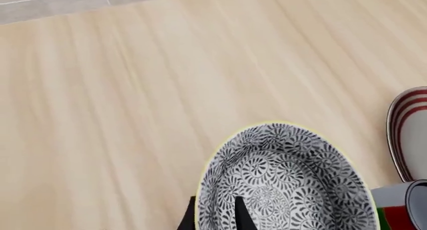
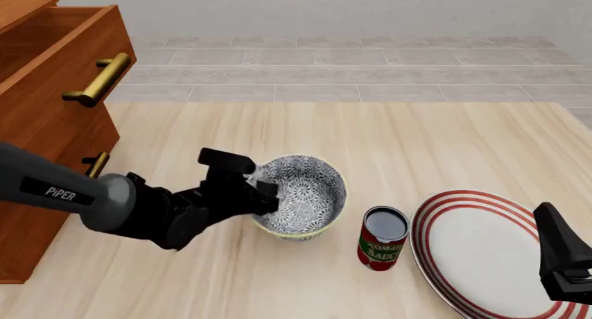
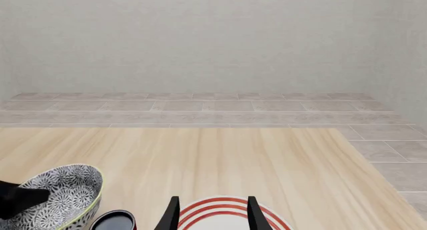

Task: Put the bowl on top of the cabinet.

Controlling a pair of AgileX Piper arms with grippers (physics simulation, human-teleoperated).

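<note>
1. The deep round white bowl with a dense dark-blue swirl pattern and a pale yellow rim stands on the light wooden table, near the middle of the front view.
2. The left pincer is at the bowl's left wall. In the left wrist view one dark finger lies inside the bowl and the other outside, so the rim sits between them. The pincer appears pressed onto the wall, though the contact itself is hard to confirm.
3. The large reddish-brown wooden drawer cabinet with brass bar handles stands at the table's left edge, on the same side as the left arm. Its top lies up and to the left of the bowl, and only a corner of it shows.
4. Judged from this, the carry runs leftward and upward, and the bowl must clear the cabinet's front edge.
5. The right pincer is spread and holds nothing. It hangs over the flat red-ringed white plate, well apart from the bowl.
6. A red tomato-sauce can stands just beside the bowl, between it and the plate, away from the carry path.
</note>
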